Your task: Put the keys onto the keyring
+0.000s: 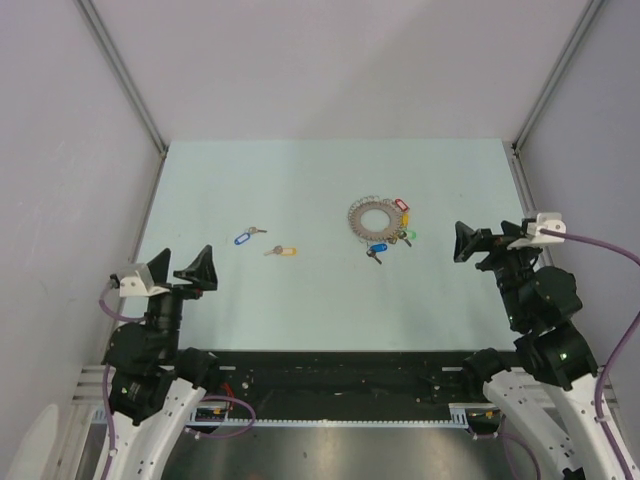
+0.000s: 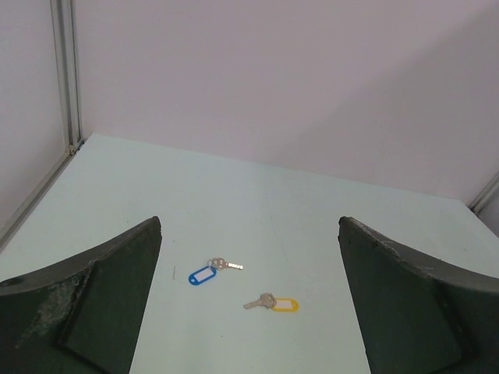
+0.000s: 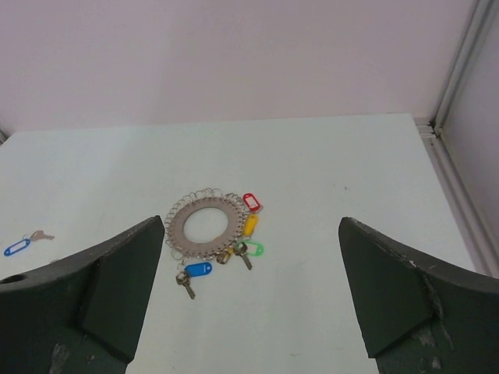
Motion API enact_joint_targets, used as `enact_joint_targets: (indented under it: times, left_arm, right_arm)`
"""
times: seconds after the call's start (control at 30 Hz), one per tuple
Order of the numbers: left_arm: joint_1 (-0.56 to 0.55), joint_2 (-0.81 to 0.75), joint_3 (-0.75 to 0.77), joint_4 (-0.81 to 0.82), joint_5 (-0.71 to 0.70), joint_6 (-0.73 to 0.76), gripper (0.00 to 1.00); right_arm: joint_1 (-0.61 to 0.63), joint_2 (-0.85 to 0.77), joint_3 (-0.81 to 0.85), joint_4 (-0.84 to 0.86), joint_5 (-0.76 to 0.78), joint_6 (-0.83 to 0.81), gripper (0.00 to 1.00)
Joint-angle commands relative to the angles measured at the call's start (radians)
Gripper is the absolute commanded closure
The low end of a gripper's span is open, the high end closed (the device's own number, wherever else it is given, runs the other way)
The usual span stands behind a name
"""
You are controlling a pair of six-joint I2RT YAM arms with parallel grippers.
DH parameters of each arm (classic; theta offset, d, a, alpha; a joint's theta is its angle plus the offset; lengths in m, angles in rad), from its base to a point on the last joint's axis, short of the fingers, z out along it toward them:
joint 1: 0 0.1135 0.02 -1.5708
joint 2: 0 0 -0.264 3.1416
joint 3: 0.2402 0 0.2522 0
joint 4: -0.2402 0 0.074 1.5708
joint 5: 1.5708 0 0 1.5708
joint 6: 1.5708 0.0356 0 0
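Note:
The keyring point(image 1: 378, 219) lies flat at the table's middle right, a grey ring edged with small wire loops; it also shows in the right wrist view point(image 3: 206, 226). Keys with red point(image 3: 251, 202), yellow point(image 3: 250, 225), green point(image 3: 251, 250) and blue point(image 3: 197, 269) tags lie at its rim. Two loose keys lie left of it: a blue-tag key point(image 1: 245, 237) point(image 2: 203, 273) and a yellow-tag key point(image 1: 281, 250) point(image 2: 282, 304). My left gripper point(image 1: 185, 266) is open and empty, high over the table's left side. My right gripper point(image 1: 480, 240) is open and empty, right of the ring.
Pale walls with metal corner posts point(image 1: 120, 75) close in the light green table point(image 1: 320, 300) on three sides. The arm bases and a black rail point(image 1: 330, 370) run along the near edge.

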Motion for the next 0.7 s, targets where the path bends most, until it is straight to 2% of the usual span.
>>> enact_joint_targets:
  times: [0.0,0.17,0.4,0.67]
  left_arm:
    - [0.009,-0.076,-0.014,0.029,-0.030,-0.018,0.00]
    - [0.009,-0.096,-0.027,0.046,-0.049,-0.012,0.00]
    - [0.009,-0.101,-0.034,0.055,-0.070,-0.007,0.00]
    - [0.009,-0.096,-0.033,0.059,-0.075,-0.002,0.00]
  right_arm:
    - [-0.001,-0.078,-0.012,-0.093,0.060,-0.059,0.00]
    - [-0.007,-0.140,-0.068,-0.072,0.053,-0.053,0.00]
    - [-0.070,-0.160,-0.069,-0.066,-0.015,-0.070,0.00]
    - [-0.070,-0.193,-0.080,-0.055,-0.030,-0.070,0.00]
